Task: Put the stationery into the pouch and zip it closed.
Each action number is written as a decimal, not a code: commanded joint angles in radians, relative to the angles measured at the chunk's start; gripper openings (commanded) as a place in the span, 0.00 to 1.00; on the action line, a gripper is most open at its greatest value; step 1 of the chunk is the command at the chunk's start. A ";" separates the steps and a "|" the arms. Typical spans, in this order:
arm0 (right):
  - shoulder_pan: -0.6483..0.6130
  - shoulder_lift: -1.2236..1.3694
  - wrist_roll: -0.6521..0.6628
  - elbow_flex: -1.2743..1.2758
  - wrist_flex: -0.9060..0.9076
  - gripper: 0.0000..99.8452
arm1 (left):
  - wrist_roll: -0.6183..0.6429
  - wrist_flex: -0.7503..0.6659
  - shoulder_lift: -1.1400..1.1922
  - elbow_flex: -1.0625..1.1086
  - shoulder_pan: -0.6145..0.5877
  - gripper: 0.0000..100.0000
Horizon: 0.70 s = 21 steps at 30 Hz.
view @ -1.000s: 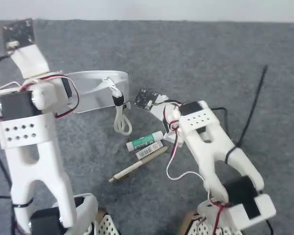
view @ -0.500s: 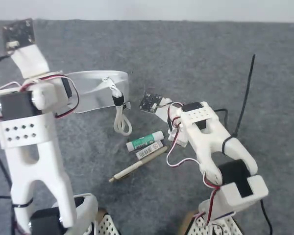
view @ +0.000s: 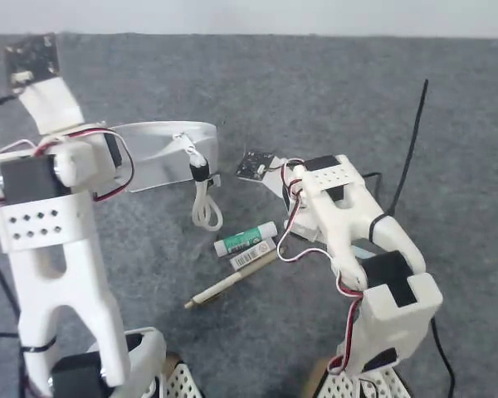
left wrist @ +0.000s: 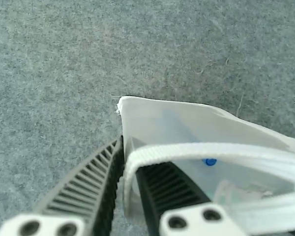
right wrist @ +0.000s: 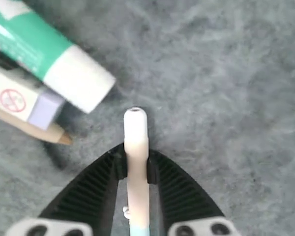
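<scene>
Left gripper was clamped on the clear pouch's edge, the pouch held up off the grey mat | right gripper gripped a white pen | glue stick and pencil lay side by side near the pouch.

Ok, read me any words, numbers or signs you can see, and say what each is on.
Green and white stick: pale print, too blurred to read.
White block beside it: a red crossed-circle sign, no words legible.
Its side in the high view: barcode stripes, digits too small.
</scene>
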 commanded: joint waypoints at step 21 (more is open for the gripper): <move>0.039 -0.542 -0.649 -0.029 0.085 0.01 | 0.012 -0.029 -0.005 -0.001 -0.005 0.01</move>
